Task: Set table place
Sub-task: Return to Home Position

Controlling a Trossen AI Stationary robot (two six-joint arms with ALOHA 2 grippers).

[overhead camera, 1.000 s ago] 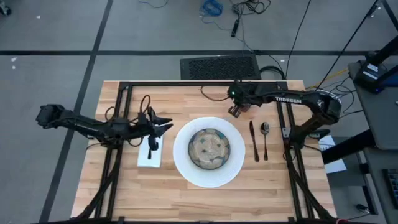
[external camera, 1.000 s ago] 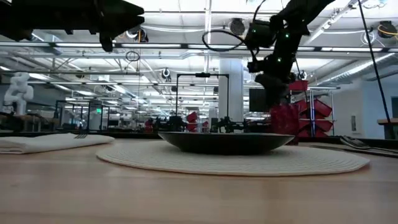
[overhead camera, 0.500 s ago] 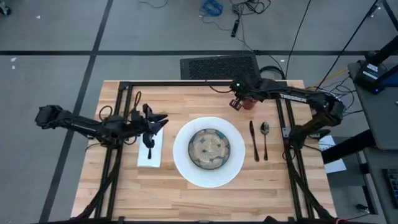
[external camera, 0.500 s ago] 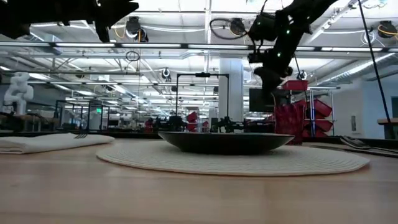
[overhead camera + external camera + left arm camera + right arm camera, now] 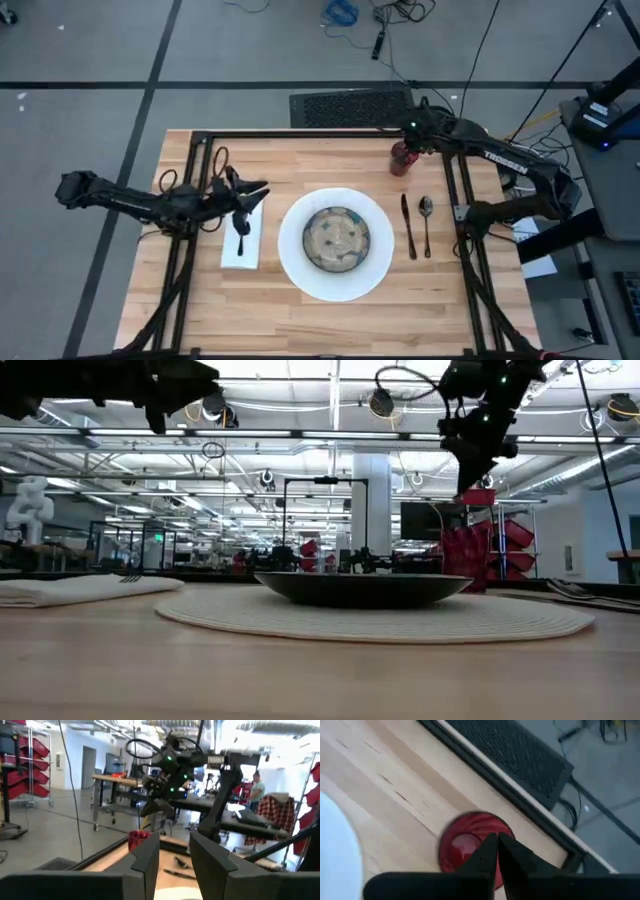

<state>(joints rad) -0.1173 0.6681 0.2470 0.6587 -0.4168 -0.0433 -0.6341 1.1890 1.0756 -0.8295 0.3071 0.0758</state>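
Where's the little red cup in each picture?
High view: red cup up and right of the plate.
Low view: cannot pick it out from the red bins behind.
Left wrist view: just left of centre.
Right wrist view: centre, partly behind the right gripper.
Shared landmark: that gripper, above the cup.

Looking down past the right gripper [image 5: 497,839], its two dark fingers are pinched almost together, only a sliver between them, and the tips show right over the rim of the red cup [image 5: 462,847], which stands upright, mouth open, on the pale wooden table [image 5: 385,785]. A curve of the white placemat [image 5: 332,850] peeks in near the cup, clear of it. Beyond the table's black frame bar [image 5: 485,767], a dark perforated mat [image 5: 520,747] lies on the grey floor [image 5: 615,785].
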